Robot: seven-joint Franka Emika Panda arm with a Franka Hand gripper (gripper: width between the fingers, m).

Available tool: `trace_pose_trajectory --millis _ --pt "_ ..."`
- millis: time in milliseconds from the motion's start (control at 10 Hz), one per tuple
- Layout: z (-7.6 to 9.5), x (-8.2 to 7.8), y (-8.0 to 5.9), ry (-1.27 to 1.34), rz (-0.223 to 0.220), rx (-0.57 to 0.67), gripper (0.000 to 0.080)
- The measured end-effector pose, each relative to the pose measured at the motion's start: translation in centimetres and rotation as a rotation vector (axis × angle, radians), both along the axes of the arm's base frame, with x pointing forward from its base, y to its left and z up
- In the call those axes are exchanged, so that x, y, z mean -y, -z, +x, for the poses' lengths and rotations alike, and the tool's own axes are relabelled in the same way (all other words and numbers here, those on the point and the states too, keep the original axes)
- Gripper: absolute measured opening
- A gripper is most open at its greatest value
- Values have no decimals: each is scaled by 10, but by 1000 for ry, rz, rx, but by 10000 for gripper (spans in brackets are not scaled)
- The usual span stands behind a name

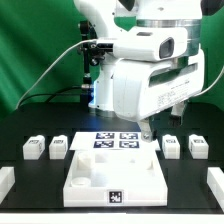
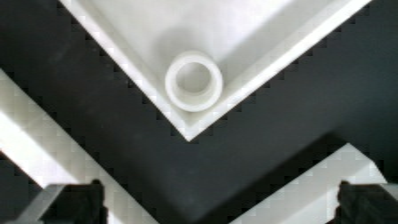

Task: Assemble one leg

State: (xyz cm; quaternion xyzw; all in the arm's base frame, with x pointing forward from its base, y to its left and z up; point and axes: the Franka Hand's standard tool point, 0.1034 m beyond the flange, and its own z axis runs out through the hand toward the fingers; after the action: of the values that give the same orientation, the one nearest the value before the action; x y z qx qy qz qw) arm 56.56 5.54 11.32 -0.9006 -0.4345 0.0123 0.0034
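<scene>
Several legs, small white tagged blocks, stand on the black table in the exterior view: two at the left [image 1: 33, 148] [image 1: 58, 146] and two at the right [image 1: 171, 146] [image 1: 197, 146]. The large white base [image 1: 90, 172] lies at the front middle. My gripper [image 1: 148, 129] hangs low over the base's front right corner. In the wrist view the gripper [image 2: 217, 206] is open and empty, its dark fingertips [image 2: 71, 205] far apart. Beneath it is a pointed corner of the white base [image 2: 267, 40] with a round socket ring [image 2: 192, 82]. No leg shows in the wrist view.
The marker board [image 1: 113, 140] lies flat behind the base, under the arm. White parts sit at the front left edge [image 1: 5, 181] and the front right edge [image 1: 214, 186]. A green backdrop stands behind the table.
</scene>
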Motion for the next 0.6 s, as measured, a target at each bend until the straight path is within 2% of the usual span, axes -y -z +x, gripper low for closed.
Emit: trace_pose_trajectory --millis 400,600 --pt "0 0 0 -45 1 -1 650" --pt "-21 3 4 -222 -7 15 650"
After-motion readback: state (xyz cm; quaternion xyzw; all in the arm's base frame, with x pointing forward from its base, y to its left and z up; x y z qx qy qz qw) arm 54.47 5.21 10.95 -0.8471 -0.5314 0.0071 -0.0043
